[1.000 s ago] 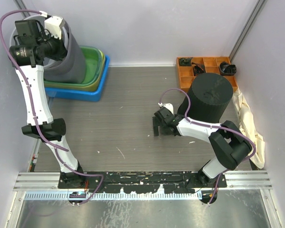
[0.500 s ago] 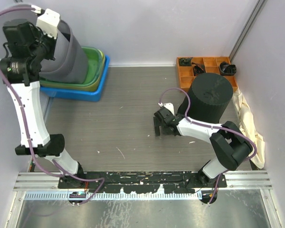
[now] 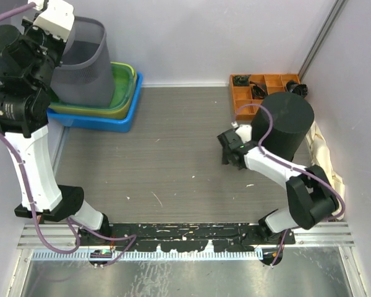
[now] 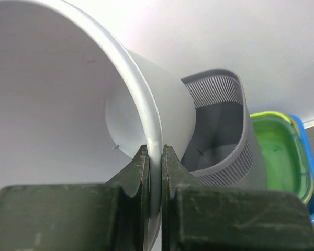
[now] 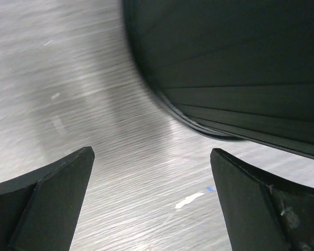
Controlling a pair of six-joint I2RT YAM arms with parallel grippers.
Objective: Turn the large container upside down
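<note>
The large container (image 3: 80,65) is a smooth pale grey bin. It hangs tilted at the far left, partly in a ribbed grey bin that stands mouth-up in the stacked trays. My left gripper (image 3: 60,37) is shut on its rim. In the left wrist view the jaws (image 4: 154,151) pinch the pale rim (image 4: 146,104), and the ribbed bin shows beyond. My right gripper (image 3: 226,150) stands open just left of a black cylinder (image 3: 289,124). In the right wrist view its fingers (image 5: 152,151) hold nothing, and the cylinder's lower edge (image 5: 235,63) lies ahead.
A green tray (image 3: 128,83) sits nested in a blue tray (image 3: 111,122) at the back left. An orange divided box (image 3: 264,93) with small dark parts stands behind the black cylinder. A crumpled cloth (image 3: 326,158) lies along the right wall.
The left arm rose and swung left, pulling the pale container partly out of the ribbed bin. The right gripper moved right toward the black cylinder, which also shifted right.
</note>
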